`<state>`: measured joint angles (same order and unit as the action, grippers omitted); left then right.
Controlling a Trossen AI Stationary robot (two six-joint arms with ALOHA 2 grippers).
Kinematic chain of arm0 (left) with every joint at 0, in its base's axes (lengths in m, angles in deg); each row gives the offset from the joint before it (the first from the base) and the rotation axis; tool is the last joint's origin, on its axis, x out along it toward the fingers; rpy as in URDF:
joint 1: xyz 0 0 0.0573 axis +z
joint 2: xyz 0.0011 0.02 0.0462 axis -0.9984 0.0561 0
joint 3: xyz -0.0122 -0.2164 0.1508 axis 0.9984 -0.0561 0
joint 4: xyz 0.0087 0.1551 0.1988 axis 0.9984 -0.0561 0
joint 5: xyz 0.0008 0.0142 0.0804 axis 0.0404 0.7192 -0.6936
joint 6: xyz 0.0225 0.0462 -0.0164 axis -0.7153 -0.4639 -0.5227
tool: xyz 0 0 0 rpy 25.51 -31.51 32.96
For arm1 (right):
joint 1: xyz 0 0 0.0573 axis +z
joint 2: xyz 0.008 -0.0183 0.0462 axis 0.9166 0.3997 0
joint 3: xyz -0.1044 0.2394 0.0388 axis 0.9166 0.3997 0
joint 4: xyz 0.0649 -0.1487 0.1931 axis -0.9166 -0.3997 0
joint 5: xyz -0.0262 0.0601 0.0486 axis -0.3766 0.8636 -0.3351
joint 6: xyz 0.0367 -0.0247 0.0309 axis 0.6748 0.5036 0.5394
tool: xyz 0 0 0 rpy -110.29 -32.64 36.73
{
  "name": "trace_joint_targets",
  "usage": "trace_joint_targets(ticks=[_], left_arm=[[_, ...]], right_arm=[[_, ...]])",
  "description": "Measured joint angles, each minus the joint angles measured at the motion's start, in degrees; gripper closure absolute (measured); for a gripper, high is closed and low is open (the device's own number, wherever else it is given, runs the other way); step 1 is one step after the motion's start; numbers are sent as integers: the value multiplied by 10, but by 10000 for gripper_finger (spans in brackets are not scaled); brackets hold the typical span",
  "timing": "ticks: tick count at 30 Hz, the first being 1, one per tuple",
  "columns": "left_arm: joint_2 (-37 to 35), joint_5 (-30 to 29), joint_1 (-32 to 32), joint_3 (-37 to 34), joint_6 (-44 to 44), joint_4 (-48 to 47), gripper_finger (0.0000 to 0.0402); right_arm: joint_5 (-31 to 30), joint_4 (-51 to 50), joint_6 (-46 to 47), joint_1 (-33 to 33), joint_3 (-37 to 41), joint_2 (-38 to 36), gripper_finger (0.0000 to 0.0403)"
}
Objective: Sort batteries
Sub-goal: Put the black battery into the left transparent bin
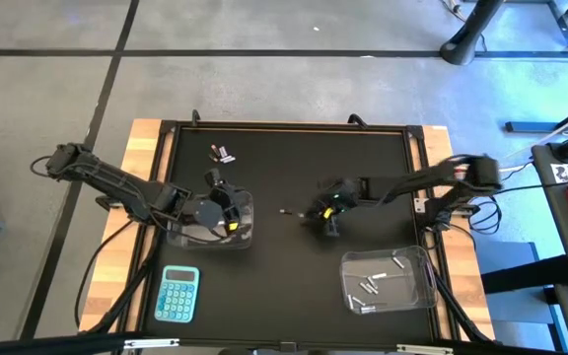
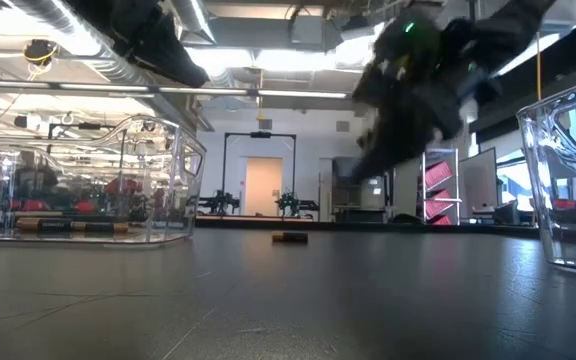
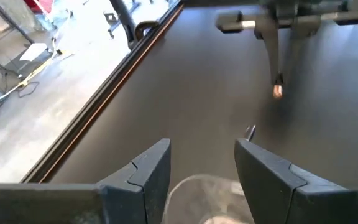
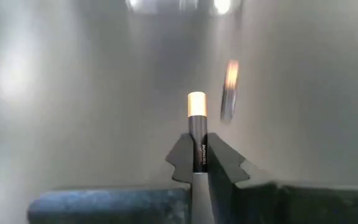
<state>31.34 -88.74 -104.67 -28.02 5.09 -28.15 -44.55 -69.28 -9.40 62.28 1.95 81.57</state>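
Bench (image 1: 294, 286) mat is bare across the far middle and near centre, room to pass there; only a loose dark battery (image 1: 286, 210) lies mid-mat and a few more batteries (image 1: 224, 154) near the far left corner. Left side is blocked by a clear tub (image 1: 247, 232) with the left claw (image 1: 227, 205) over it, and a blue calculator (image 1: 177, 294) near the front edge. Right claw (image 1: 329, 219) sits mid-mat pinching a battery (image 4: 197, 134); second clear tub (image 1: 420, 281) fills the near right corner.
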Motion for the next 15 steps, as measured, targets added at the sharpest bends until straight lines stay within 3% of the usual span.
trace_joint_targets(ticks=[4, 7, 11, 15], left_arm=[[0, 21, 2, -62, -48, 142, 233], [0, 98, 19, -134, -95, 328, 233], [1, 183, 47, -216, -153, 566, 233], [0, 276, 64, -244, -254, 691, 233]], right_arm=[[3, 167, 22, 0, 56, -27, 386], [6, 326, 40, 0, 79, -24, 385], [0, 451, 46, 0, 80, 0, 386], [11, 568, 59, 0, 61, 18, 386]])
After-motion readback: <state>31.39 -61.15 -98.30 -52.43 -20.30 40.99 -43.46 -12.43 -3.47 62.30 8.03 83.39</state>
